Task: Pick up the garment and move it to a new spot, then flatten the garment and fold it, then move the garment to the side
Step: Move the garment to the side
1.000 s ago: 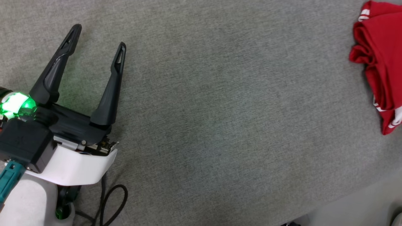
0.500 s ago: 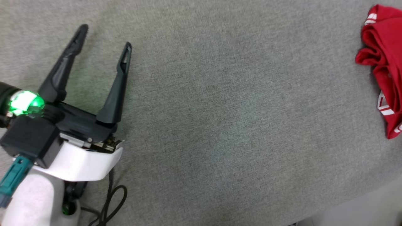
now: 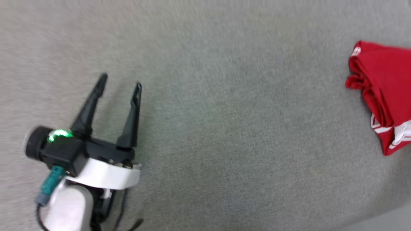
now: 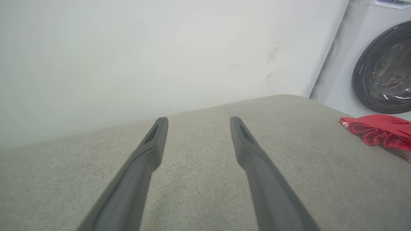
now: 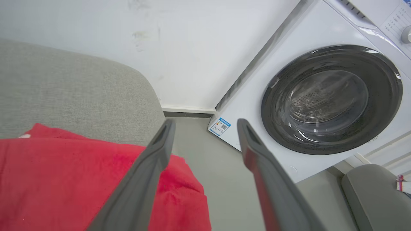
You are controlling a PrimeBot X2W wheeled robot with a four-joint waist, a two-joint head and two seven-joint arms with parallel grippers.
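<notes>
The head view looks steeply down on the grey cushion point(image 3: 224, 128) from above. The left wrist view skims low across it toward the wall point(image 4: 128, 48); the right wrist view, at its edge, faces the washing machine point(image 5: 321, 96). All share the garment point(image 3: 382, 80).

the garment point(image 3: 382, 93) lies at the right edge of the padded surface point(image 3: 224, 128), well apart from the left tool point(image 3: 120, 81).

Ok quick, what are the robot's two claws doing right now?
Left gripper: open, holding nothing.
Right gripper: open, holding nothing, over the red shirt.
</notes>
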